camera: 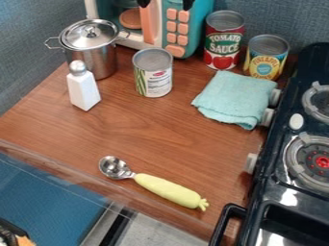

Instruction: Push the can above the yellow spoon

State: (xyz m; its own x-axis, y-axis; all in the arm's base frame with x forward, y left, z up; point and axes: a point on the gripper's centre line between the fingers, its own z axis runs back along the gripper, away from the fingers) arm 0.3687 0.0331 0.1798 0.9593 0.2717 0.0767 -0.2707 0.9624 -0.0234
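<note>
Awaiting contact, the push is judged to be at its approach step. Left of the can (153,72) stands a white shaker (83,90); the can is upright on the table (143,126); up-view from it is the gripper (166,5), spread and empty; down-view, the yellow spoon (168,190). Next: probably lower beyond the can, then push it spoonward.
</note>
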